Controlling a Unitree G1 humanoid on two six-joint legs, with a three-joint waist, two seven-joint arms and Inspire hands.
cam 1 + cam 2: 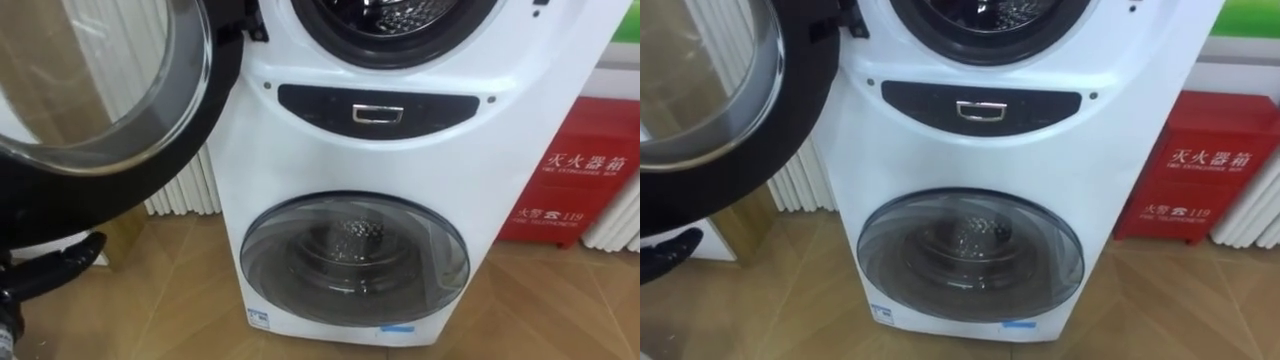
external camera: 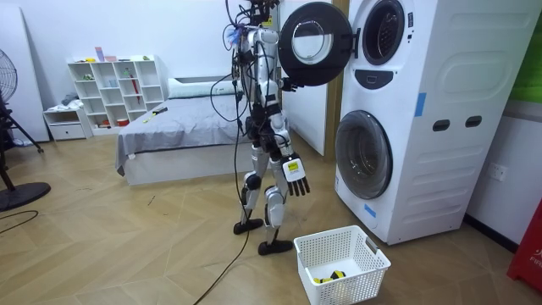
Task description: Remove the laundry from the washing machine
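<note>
A white stacked washing machine stands right in front of me. Its upper door is swung wide open to my left, and the upper drum shows bare perforated metal at the top edge. The lower round door is closed, with nothing but metal visible behind its glass. A dark shape under the open door at the lower left looks like my left hand. In the room view I stand upright facing the machine, and my right hand hangs by my thigh with relaxed fingers, holding nothing.
A white laundry basket sits on the wood floor by my feet, with a small yellow and dark item inside. A red cabinet stands right of the machine, a white curtain to its left. A bed lies behind me.
</note>
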